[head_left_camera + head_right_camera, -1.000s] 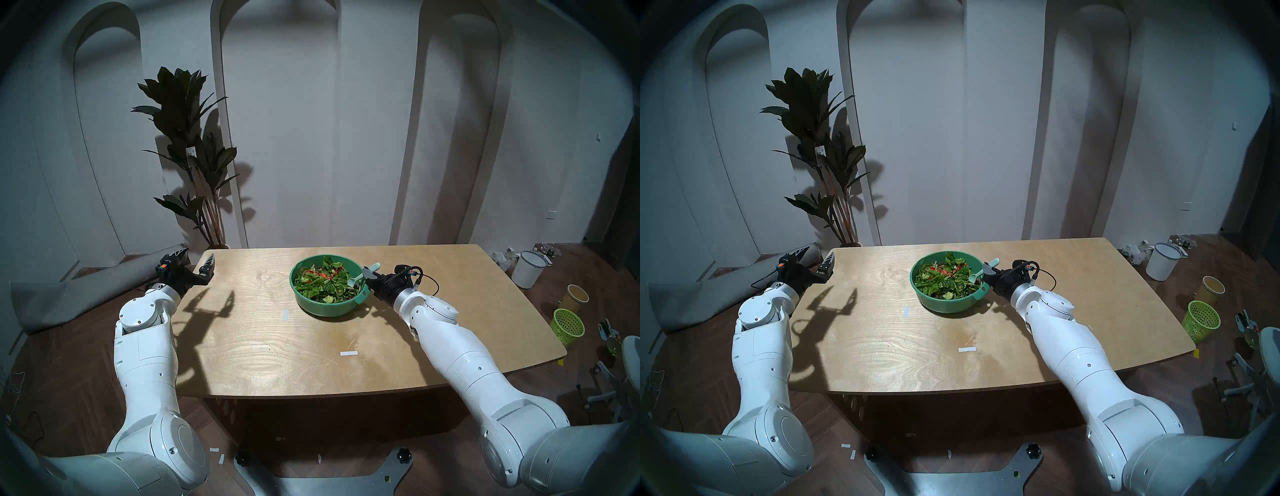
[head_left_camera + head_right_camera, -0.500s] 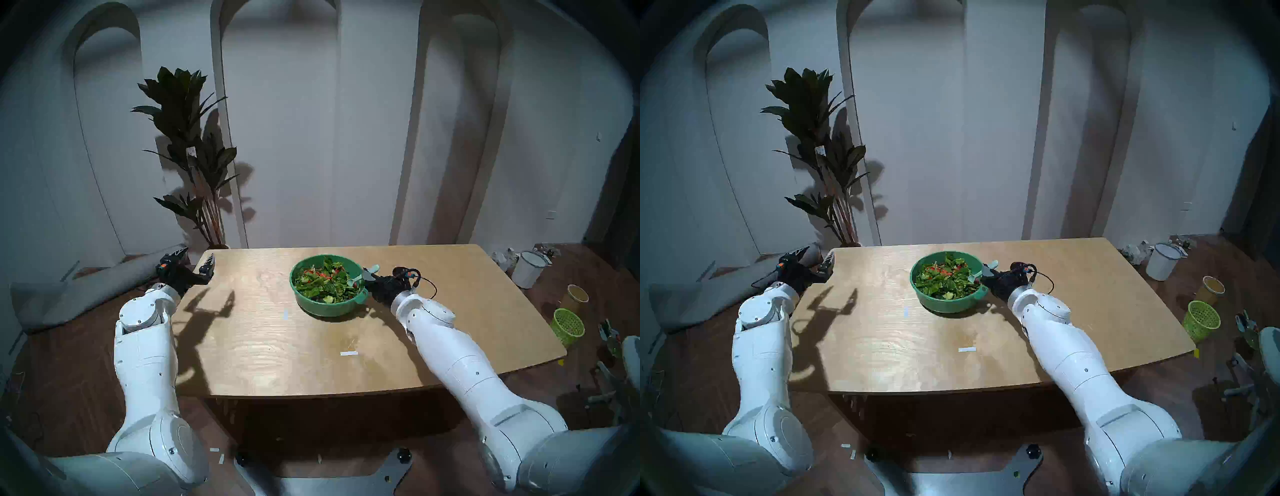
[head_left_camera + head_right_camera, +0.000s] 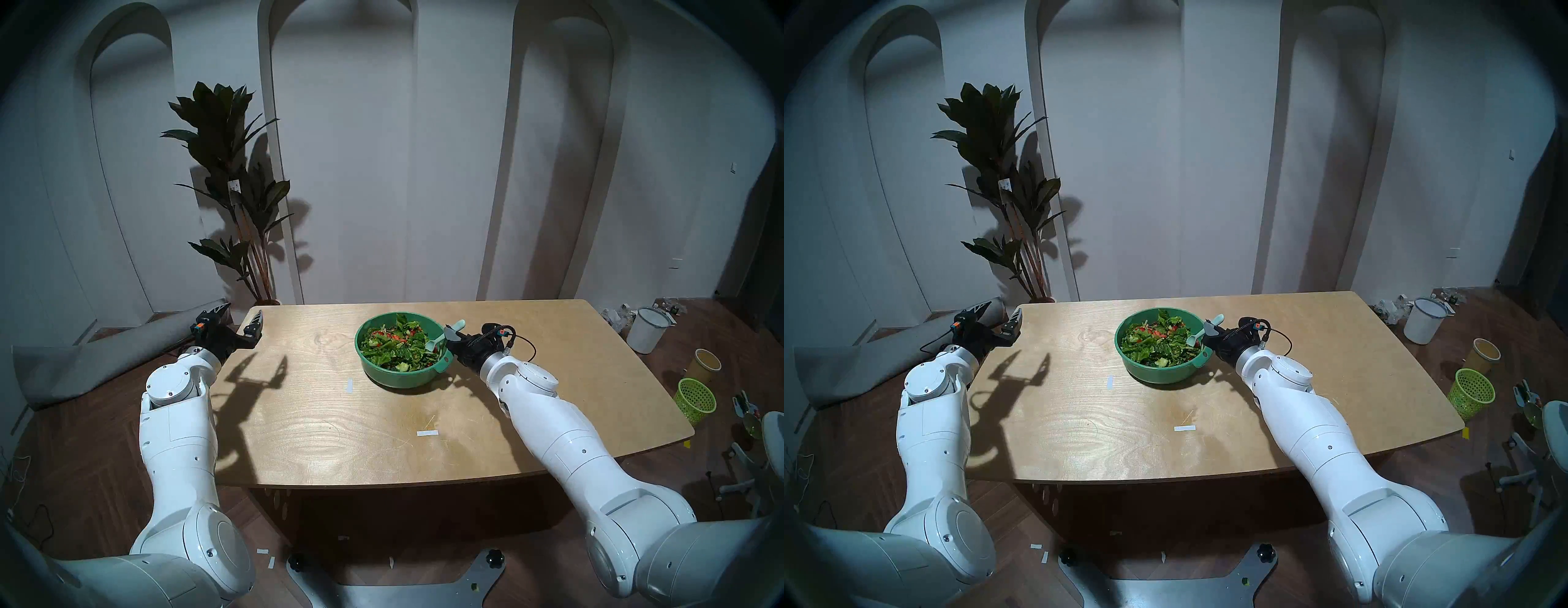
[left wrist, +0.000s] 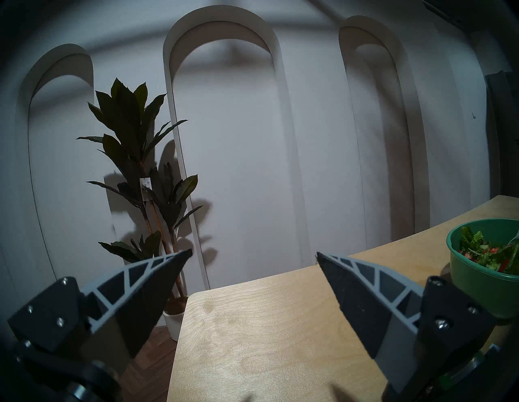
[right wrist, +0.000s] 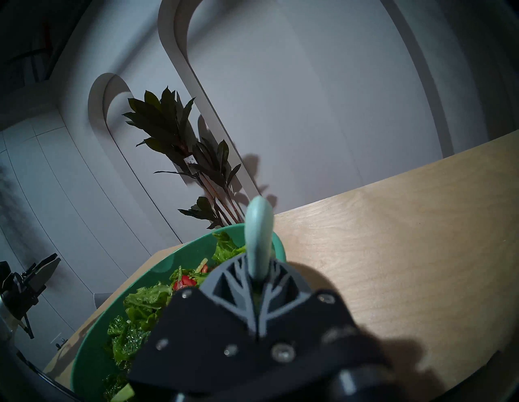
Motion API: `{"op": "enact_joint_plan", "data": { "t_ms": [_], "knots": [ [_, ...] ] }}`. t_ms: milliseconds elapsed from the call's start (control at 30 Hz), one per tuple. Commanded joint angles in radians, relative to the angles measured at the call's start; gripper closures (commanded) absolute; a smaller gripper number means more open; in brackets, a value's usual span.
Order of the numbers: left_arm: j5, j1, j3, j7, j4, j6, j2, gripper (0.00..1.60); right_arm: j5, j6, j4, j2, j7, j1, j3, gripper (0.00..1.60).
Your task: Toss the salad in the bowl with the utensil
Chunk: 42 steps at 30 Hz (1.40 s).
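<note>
**Head view: spoon clamped at the bowl's edge, salad waiting**

Head stereo left shows the wooden table (image 3: 322,429) filling the middle of the scene, with both white arms reaching onto it. The green bowl (image 3: 392,378) stands toward the far side, a little left of centre, its small tab handle turned to the robot's right. Inside lies the salad (image 3: 392,346), a loose heap of lettuce with red tomato bits, level with or a little below the rim.

The right gripper (image 3: 450,336) is clenched on the handle of the spoon (image 3: 437,341), just beside the bowl's right rim; the oval head dips over the rim onto the leaves, and the handle's free end pokes up past the fingers. The right wrist view confirms it: both fingers (image 5: 238,276) pinch the pale stem between them. The left gripper (image 3: 239,320) hangs released and empty over the table's far left corner, well apart from the bowl.

The spoon looks light, stiff and smooth, so a hold near the middle of the handle probably suits it, though it may twist in the pinch. The leaves look soft, wet and easily flicked out. The plastic bowl is likely light and could slide when pushed.
</note>
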Motion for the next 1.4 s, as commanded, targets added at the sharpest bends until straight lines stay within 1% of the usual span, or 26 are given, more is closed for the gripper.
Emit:
{"op": "enact_joint_plan", "data": {
  "t_ms": [0,33,67,100,133,167,200,600,967,1367],
  "knots": [
    [-0.004,-0.022,0.002,0.002,-0.016,0.001,0.005,0.0,-0.007,-0.02,-0.017,0.002,0.001,0.022,0.006,1.6],
    [-0.004,-0.022,0.002,0.002,-0.016,0.001,0.005,0.0,-0.011,-0.023,-0.017,0.002,-0.004,0.022,0.007,1.6],
    [-0.004,-0.022,0.002,0.002,-0.016,0.001,0.006,0.0,-0.012,-0.024,-0.016,0.001,-0.006,0.021,0.009,1.49],
    [-0.005,-0.022,0.003,0.002,-0.016,0.001,0.006,0.0,-0.017,-0.026,-0.019,0.001,-0.013,0.02,0.009,1.26],
    [-0.005,-0.022,0.003,0.002,-0.016,0.001,0.006,0.0,-0.017,-0.025,-0.02,0.002,-0.012,0.019,0.01,0.62],
    [-0.005,-0.022,0.003,0.003,-0.016,0.001,0.006,0.0,-0.022,-0.028,-0.028,-0.001,-0.034,0.013,0.015,0.0],
    [-0.005,-0.022,0.004,0.003,-0.016,0.001,0.006,0.0,-0.035,-0.034,-0.029,0.002,-0.043,0.013,0.011,0.0],
    [-0.009,-0.02,0.007,0.005,-0.016,0.002,0.008,0.0,-0.065,-0.047,-0.026,-0.011,-0.073,0.021,0.008,0.0],
    [-0.012,-0.019,0.01,0.007,-0.015,0.002,0.01,0.0,-0.073,-0.068,0.003,-0.023,-0.093,0.045,0.023,0.0],
    [-0.015,-0.018,0.013,0.009,-0.016,0.003,0.012,0.0,-0.073,-0.09,0.029,-0.021,-0.103,0.045,0.043,0.0]
  ]
}}
